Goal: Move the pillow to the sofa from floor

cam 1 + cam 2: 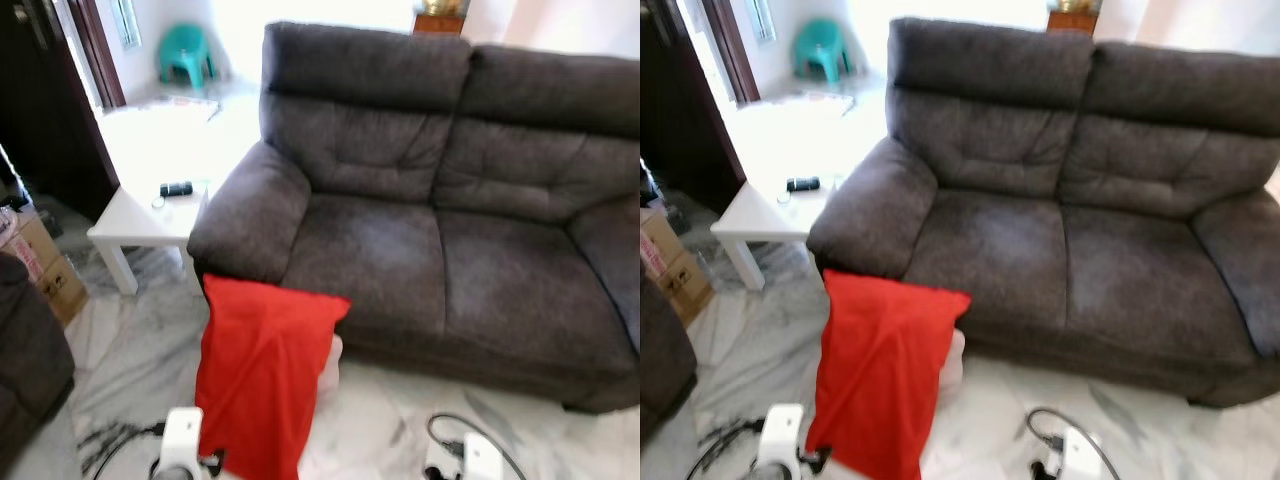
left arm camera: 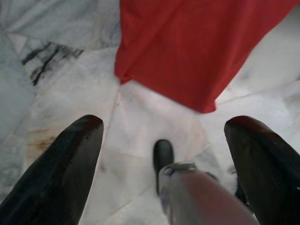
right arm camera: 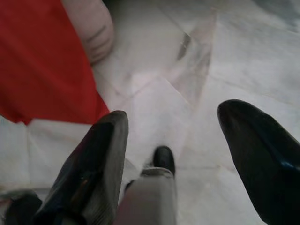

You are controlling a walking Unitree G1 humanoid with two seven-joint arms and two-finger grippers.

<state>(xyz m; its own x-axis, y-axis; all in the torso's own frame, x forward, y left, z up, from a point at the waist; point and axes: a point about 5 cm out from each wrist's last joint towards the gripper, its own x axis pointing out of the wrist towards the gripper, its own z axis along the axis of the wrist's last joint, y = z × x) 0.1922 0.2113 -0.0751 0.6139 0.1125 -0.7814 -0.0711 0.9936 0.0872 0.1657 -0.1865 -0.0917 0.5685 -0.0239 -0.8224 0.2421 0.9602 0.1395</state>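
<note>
White marble floor (image 1: 380, 420) with grey veining, brightly lit room.

Item: sofa (image 1: 440, 210), dark grey fabric, two seats, at 12 to 2 o'clock in the head views; seat cushions bare.

Item: pillow (image 1: 262, 375), red cover, standing on the floor and leaning against the sofa front just below the armrest, at 7 o'clock; a pale inner edge shows at its right side.

Item: side table (image 1: 135, 225), white, low, at 10 o'clock, touching or just beside the sofa arm; a small black object (image 1: 176, 188) lies on its top.

Item: plastic stool (image 1: 186, 52), teal, far off at 11 o'clock.

Item: cardboard box (image 1: 45, 265), at 9 o'clock by the left edge.

Item: left gripper (image 2: 168, 154), fingers spread wide apart, holding nothing, above bare floor near the pillow's lower corner.

Item: right gripper (image 3: 187, 150), fingers likewise spread, holding nothing, above the floor beside the pillow's edge.

Item: black cable (image 1: 470, 435), the robot's own, plugged into the right gripper's arm and looped above the floor at 5 o'clock.
</note>
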